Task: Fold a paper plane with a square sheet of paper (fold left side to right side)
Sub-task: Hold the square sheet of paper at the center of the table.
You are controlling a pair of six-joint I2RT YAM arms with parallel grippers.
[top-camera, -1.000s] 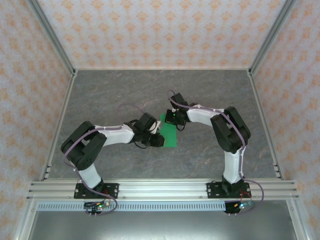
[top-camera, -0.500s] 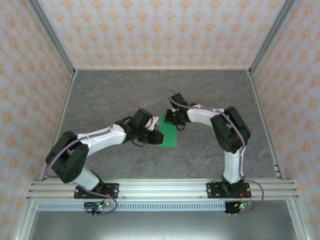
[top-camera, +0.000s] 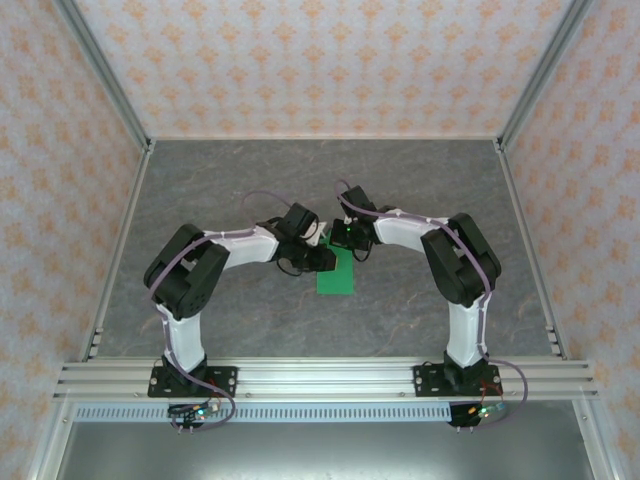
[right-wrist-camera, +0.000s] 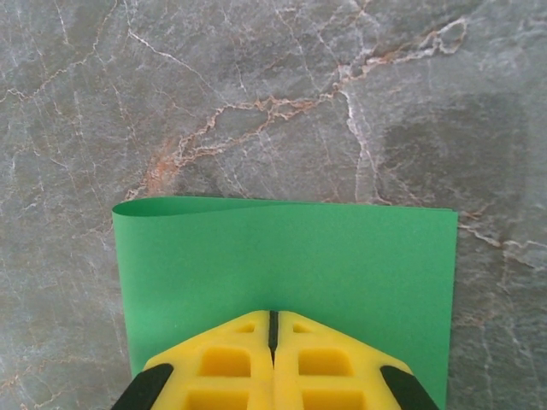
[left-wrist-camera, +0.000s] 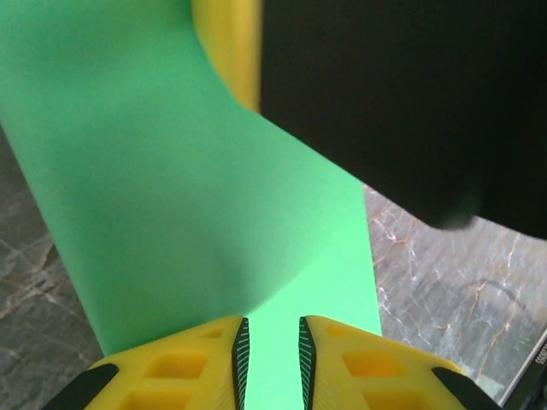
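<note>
Left end effector [left-wrist-camera: 271, 331] farther back, barely open over paper [left-wrist-camera: 171, 188]; right end effector [right-wrist-camera: 273, 318] closed.

My left arm [top-camera: 235, 245] rises from the near edge of the table [top-camera: 200, 180], folds at the elbow and reaches right toward the middle. On its wrist camera, the yellow fingers [left-wrist-camera: 205, 363] of the left gripper [top-camera: 322, 258] stand a narrow slit apart. My right arm [top-camera: 405, 232] mirrors it, reaching left. The right gripper [top-camera: 345, 238] sits just beside the left one, slightly farther back, with its fingers [right-wrist-camera: 231, 363] pressed tight together.
</note>
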